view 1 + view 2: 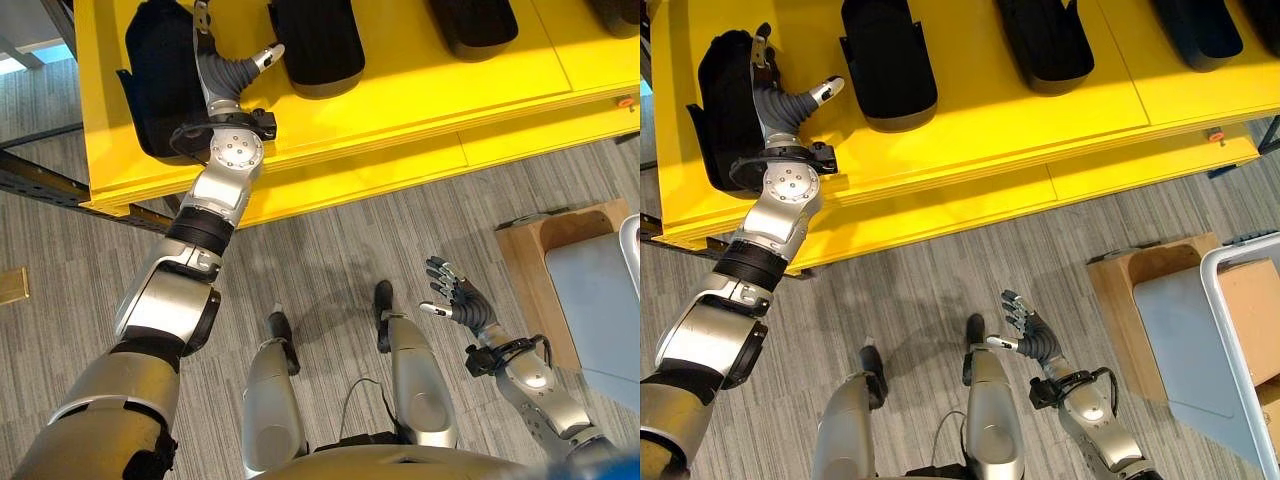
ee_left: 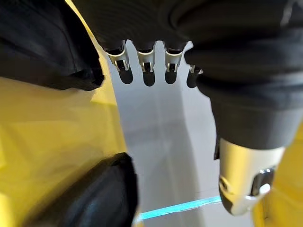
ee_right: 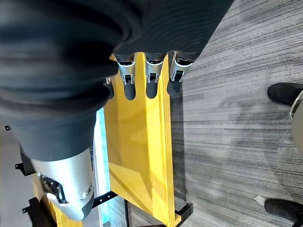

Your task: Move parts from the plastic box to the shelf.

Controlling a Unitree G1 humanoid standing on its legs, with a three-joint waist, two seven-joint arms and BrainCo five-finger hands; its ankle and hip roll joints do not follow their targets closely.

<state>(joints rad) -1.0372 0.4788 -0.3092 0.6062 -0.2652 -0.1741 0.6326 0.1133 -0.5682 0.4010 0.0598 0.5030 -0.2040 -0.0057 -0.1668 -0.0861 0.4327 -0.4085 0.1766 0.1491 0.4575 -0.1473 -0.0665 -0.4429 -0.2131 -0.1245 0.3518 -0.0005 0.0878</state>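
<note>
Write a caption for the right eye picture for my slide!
Robot's left hand rests by a black part on the yellow shelf; right hand hangs open.

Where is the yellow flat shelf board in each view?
Left eye view: yellow flat shelf board across the top.
Right eye view: across the top.
Left wrist view: past the left hand.
Right wrist view: past the right hand.
Shared landmark: grey striped carpet, eye views and right wrist view.

Bright, even overhead light fills the scene. Soft shadows spread over the grey carpet (image 1: 330, 230). In the left wrist view the nearby black parts (image 2: 90, 194) are blurred, and the shelf edges bow slightly toward the corners.
</note>
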